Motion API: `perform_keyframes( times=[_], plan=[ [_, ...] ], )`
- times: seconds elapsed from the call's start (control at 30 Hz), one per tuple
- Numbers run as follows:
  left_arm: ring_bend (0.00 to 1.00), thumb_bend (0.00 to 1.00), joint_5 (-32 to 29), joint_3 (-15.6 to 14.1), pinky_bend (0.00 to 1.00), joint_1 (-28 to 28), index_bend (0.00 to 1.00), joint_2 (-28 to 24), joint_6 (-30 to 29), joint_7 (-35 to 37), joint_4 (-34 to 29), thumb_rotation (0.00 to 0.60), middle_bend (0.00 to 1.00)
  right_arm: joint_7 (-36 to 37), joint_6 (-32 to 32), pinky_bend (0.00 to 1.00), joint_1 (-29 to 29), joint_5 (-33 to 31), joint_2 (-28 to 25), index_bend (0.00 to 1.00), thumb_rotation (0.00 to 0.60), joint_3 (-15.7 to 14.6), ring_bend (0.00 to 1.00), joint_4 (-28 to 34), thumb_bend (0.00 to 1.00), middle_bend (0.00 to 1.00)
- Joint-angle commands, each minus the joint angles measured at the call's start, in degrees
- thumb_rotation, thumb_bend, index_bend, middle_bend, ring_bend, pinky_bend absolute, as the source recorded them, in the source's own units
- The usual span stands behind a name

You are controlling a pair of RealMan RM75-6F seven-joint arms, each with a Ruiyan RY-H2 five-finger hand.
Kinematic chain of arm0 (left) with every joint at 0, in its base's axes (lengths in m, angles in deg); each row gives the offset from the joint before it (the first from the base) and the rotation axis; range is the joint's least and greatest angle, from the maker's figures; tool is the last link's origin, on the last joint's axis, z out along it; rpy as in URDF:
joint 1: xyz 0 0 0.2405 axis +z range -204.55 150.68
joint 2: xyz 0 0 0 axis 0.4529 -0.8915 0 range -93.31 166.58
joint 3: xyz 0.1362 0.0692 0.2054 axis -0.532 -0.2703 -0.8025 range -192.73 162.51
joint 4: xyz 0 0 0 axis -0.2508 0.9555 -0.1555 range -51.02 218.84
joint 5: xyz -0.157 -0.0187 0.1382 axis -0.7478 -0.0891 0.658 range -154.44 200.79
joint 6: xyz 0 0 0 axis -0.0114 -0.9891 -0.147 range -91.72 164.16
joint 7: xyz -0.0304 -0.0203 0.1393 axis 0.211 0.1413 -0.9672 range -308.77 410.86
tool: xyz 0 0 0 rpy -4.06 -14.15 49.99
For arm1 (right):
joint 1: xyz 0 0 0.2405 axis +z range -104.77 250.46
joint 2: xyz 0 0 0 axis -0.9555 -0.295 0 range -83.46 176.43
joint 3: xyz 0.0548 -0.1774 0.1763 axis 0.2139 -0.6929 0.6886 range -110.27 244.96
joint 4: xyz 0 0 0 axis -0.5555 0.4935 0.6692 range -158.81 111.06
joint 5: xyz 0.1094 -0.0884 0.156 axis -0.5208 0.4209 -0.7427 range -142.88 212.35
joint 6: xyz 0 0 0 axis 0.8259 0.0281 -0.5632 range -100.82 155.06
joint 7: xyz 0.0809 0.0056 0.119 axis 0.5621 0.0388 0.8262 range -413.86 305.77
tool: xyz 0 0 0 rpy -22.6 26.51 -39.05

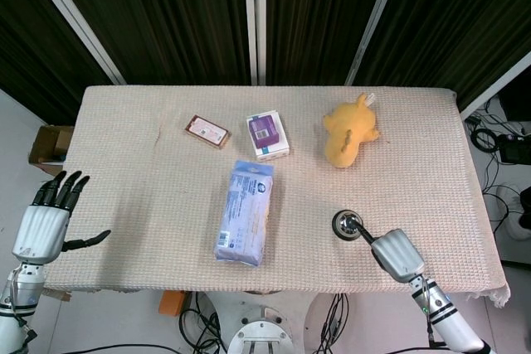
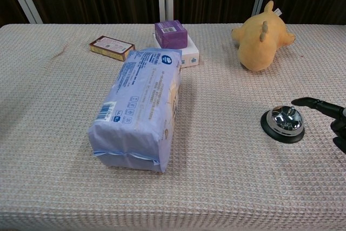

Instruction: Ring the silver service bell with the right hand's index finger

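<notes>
The silver service bell (image 1: 348, 224) (image 2: 283, 123) on its black base stands on the table's front right part. My right hand (image 1: 394, 253) (image 2: 336, 118) comes at it from the right with the index finger (image 2: 313, 103) stretched out and the other fingers curled in, holding nothing. In the head view the fingertip overlaps the bell's right side. In the chest view it hovers just above the bell's upper right rim, and I cannot tell whether they touch. My left hand (image 1: 46, 225) hangs off the table's left edge with its fingers spread and nothing in it.
A long blue tissue pack (image 1: 245, 211) (image 2: 138, 106) lies mid-table. Behind it are a purple box on a white box (image 1: 267, 134) (image 2: 174, 40), a small brown box (image 1: 207, 131) (image 2: 111, 47) and a yellow plush toy (image 1: 350, 132) (image 2: 262, 36). A cardboard box (image 1: 48, 145) sits on the floor at left.
</notes>
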Motion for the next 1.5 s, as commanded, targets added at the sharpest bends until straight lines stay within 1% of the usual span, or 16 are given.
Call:
perform_keyframes(
  times=[0.03, 0.17, 0.3, 0.47, 0.53, 0.73, 0.87, 0.97, 1.13, 1.2, 1.3, 1.5],
  plan=[
    [0.05, 0.00, 0.32, 0.08, 0.18, -0.05, 0.09, -0.19, 0.28, 0.40, -0.48, 0.167, 0.08, -0.56, -0.25, 0.78, -0.17, -0.47, -0.01, 0.00, 0.600, 0.01, 0.85, 0.03, 0.49, 0.72],
    [0.05, 0.00, 0.81, 0.22, 0.18, -0.32, 0.09, -0.32, 0.86, 0.23, -0.96, 0.166, 0.08, -0.38, -0.71, 0.78, -0.32, -1.08, 0.11, 0.00, 0.600, -0.04, 0.85, -0.11, 0.48, 0.72],
    [0.05, 0.00, 1.35, 0.25, 0.18, -0.66, 0.09, -0.31, 1.62, 0.17, -1.52, 0.166, 0.08, 0.00, -2.88, 0.78, 0.19, -2.58, 0.03, 0.00, 0.600, 0.07, 0.85, 0.33, 0.49, 0.72],
    [0.05, 0.00, 2.06, 0.56, 0.18, -0.83, 0.09, -0.27, 1.51, -0.28, -2.08, 0.169, 0.08, -1.40, -5.34, 0.78, 0.70, -4.39, -0.07, 0.00, 0.600, 0.14, 0.85, 0.85, 0.49, 0.72],
    [0.05, 0.00, 2.16, 0.66, 0.18, -0.78, 0.09, -0.39, 1.46, -0.40, -2.26, 0.168, 0.08, -1.28, -4.46, 0.78, 0.70, -3.54, 0.08, 0.00, 0.600, 0.18, 0.85, 0.77, 0.49, 0.72],
    [0.05, 0.00, 2.50, 0.68, 0.18, -0.67, 0.09, -0.86, 1.60, -0.04, -3.04, 0.167, 0.08, 2.38, 0.57, 0.78, 0.12, 0.09, 0.52, 0.00, 0.600, 0.47, 0.85, -0.44, 0.48, 0.72],
    [0.05, 0.00, 2.79, 0.72, 0.18, -0.71, 0.09, -0.82, 1.76, -0.11, -3.21, 0.169, 0.08, 3.85, 2.07, 0.78, -0.05, 1.15, 1.17, 0.00, 0.600, 0.59, 0.85, -1.66, 0.48, 0.72],
    [0.05, 0.00, 2.89, 0.74, 0.18, -0.74, 0.09, -0.75, 1.97, -0.20, -3.14, 0.167, 0.08, 3.56, 0.96, 0.78, -0.01, 0.30, 1.53, 0.00, 0.600, 0.54, 0.85, -2.24, 0.48, 0.72],
    [0.05, 0.00, 2.69, 0.83, 0.18, -0.67, 0.09, -0.77, 2.29, 0.01, -3.02, 0.168, 0.08, 0.97, -3.84, 0.78, 0.41, -3.18, 1.52, 0.00, 0.600, 0.19, 0.85, -1.91, 0.48, 0.73],
    [0.05, 0.00, 2.68, 0.85, 0.18, -0.60, 0.09, -0.79, 2.27, 0.02, -2.94, 0.167, 0.08, 0.37, -4.34, 0.78, 0.54, -3.58, 1.49, 0.00, 0.600, 0.26, 0.85, -1.55, 0.48, 0.73],
    [0.05, 0.00, 2.74, 0.88, 0.18, -0.48, 0.09, -0.88, 2.16, 0.10, -2.98, 0.167, 0.08, 0.64, -3.36, 0.78, 0.54, -3.02, 1.28, 0.00, 0.600, 0.51, 0.85, -0.95, 0.48, 0.73],
    [0.05, 0.00, 3.13, 0.98, 0.18, -0.38, 0.09, -1.08, 1.90, 0.09, -3.39, 0.169, 0.08, 3.98, 2.62, 0.78, 0.04, 1.29, 0.94, 0.00, 0.600, 0.92, 0.85, -0.94, 0.48, 0.73]
  ],
)
